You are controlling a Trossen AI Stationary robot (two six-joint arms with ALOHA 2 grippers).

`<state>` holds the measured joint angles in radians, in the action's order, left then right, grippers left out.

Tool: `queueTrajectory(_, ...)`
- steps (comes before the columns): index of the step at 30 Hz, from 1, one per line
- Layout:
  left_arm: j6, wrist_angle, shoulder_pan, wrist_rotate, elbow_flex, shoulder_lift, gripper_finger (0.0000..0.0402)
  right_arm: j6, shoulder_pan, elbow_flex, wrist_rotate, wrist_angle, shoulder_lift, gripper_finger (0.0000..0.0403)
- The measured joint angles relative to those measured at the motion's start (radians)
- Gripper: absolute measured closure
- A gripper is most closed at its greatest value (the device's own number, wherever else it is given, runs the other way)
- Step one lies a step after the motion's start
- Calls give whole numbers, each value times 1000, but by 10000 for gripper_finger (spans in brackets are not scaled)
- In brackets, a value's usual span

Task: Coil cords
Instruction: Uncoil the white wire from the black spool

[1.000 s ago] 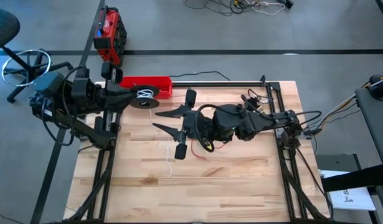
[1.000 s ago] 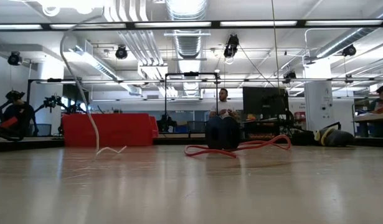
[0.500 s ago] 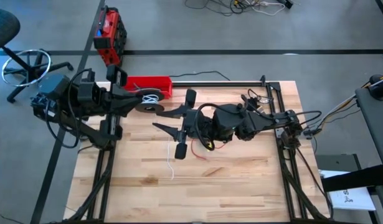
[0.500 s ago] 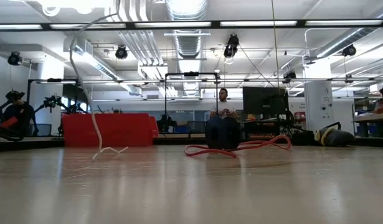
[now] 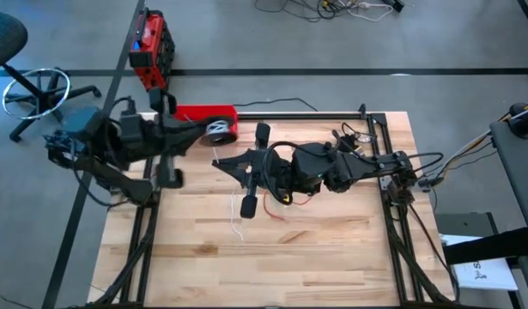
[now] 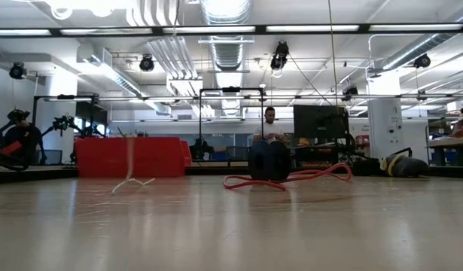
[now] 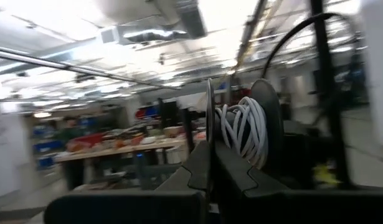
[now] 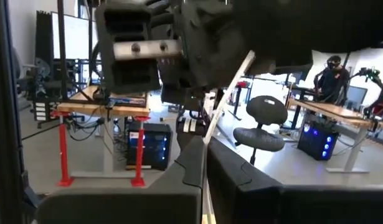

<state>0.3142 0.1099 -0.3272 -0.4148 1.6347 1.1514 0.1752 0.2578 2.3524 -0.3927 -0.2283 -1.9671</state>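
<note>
The white cord is partly wound into a coil (image 7: pixel 241 134) between two black discs, which my left gripper (image 5: pixel 214 131) holds above the red tray (image 5: pixel 203 114) at the table's far left. From there the cord runs to my right gripper (image 5: pixel 221 163), which is shut on it at mid-table. Below that it hangs down (image 6: pixel 129 159), and its free end (image 5: pixel 236 230) lies on the table. The red cord (image 6: pixel 285 179) lies loosely looped on the table under the right arm (image 5: pixel 291 204). My left gripper pinches one thin black disc (image 7: pixel 208 118) of the white cord's coil by its edge between its two fingers, coming level from the table's left. The coil is lifted clear above the red tray. My right gripper pinches the white cord (image 8: pixel 223 99) between its two fingers, level from the table's right. The strand leaves the fingers straight, slanting toward my left gripper.
A red and black case (image 5: pixel 150 50) stands on the floor beyond the far left corner. Dark cables (image 5: pixel 354 137) lie near the right arm's base. The table's near half (image 5: pixel 272 266) is bare wood. People sit at desks in the room behind.
My right gripper has shut, taking hold of the white cord. My left gripper has moved slightly to the right, over the red tray, carrying the coil. The cord's high slack arc is gone; it now hangs straight down with its end still on the table.
</note>
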Motion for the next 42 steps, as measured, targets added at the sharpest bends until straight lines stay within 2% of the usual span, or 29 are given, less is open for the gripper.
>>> queueTrajectory(6,74,-19,40,-129,-42,42,401,-33,4,0,0,-5,0,400)
queueTrajectory(9,97,-11,76,-159,-50,51,401,-34,18,2,0,-9,7,401)
queueTrajectory(12,96,24,104,-164,-50,48,401,-18,34,2,-36,-12,28,402)
queueTrajectory(18,88,52,117,-179,-52,13,401,78,70,3,-197,-51,100,402)
queueTrajectory(22,74,68,116,-178,-52,-22,401,86,82,5,-257,-99,136,402)
queueTrajectory(26,6,16,116,-120,-52,-48,401,36,80,5,-294,-210,146,403)
queueTrajectory(33,-25,-128,119,-92,-52,-38,401,-14,69,3,-291,-250,107,403)
queueTrajectory(38,-30,-188,143,-126,-54,-4,401,-19,65,1,-276,-251,78,403)
queueTrajectory(42,-10,-183,189,-168,-53,35,401,-19,64,1,-190,-208,71,403)
